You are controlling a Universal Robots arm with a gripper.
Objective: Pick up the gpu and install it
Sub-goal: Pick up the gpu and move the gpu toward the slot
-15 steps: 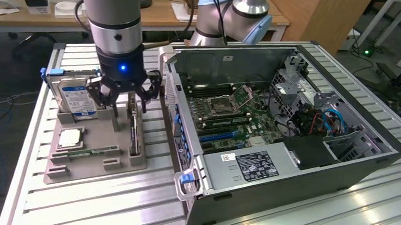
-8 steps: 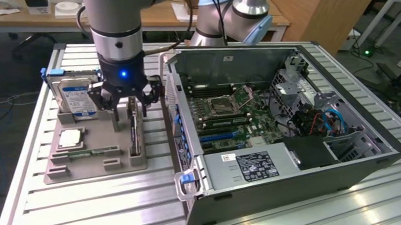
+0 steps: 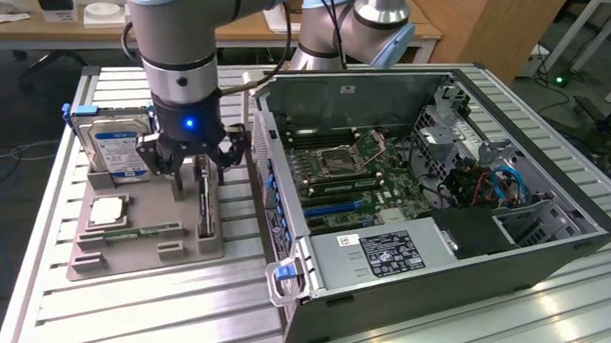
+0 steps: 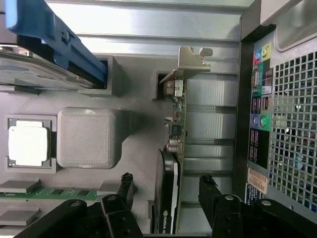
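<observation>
The grey holder (image 3: 120, 253) (image 4: 133, 163) sits on the slatted tabletop (image 3: 179, 304), and I place everything by it. At the holder's far end a hard drive (image 3: 116, 146) (image 4: 34, 69) stands upright in a slot with a blue bracket on it. Near the holder's middle a processor chip (image 3: 108, 210) (image 4: 28, 143) lies flat in a square recess, and beside that a RAM stick (image 3: 145, 232) (image 4: 44, 192) lies in a narrow channel.

The gpu (image 3: 206, 214) (image 4: 167, 188) stands on its long edge in the slot along the side of the holder that faces the computer case (image 3: 546, 256) (image 4: 292, 99). Its black cooler faces the holder's middle and its green board faces the case. Its silver bracket (image 4: 190, 62) is at the end towards the hard drive.

The case lies open just beside that side of the holder, with a motherboard (image 3: 356, 173) and a power supply (image 3: 384, 254) inside.

My jaws are spread wide directly above the gpu's slot. One side is lowered beside the cooler and the other beside the board. There is a gap at each face, so I am gripping nothing.
</observation>
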